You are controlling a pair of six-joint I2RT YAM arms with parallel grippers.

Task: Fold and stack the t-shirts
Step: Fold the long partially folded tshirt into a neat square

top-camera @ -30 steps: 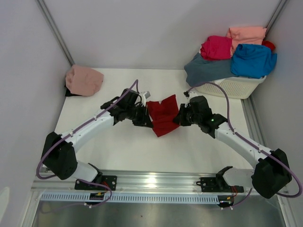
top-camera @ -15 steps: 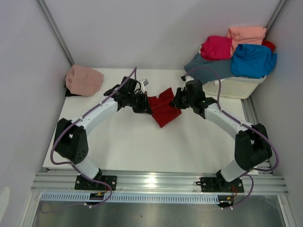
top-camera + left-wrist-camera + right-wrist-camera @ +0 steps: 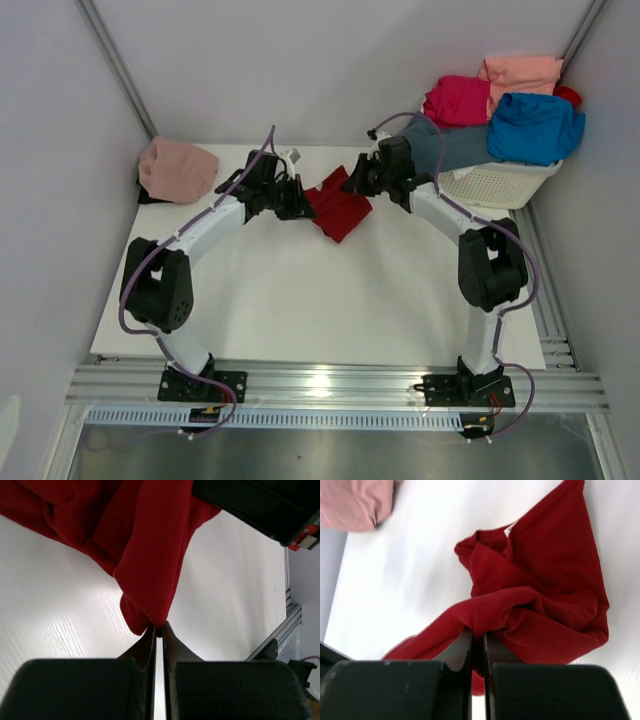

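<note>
Left gripper (image 3: 159, 628) jaws pinched tight on dark red t-shirt (image 3: 338, 212) left edge. Right gripper (image 3: 478, 635) clamped on its right edge. Shirt bunched between, sagging onto table (image 3: 300, 290).

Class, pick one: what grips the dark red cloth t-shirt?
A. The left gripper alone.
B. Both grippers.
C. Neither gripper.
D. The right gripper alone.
B: the left gripper and the right gripper each pinch a fold of the dark red cloth t-shirt between shut fingers.
</note>
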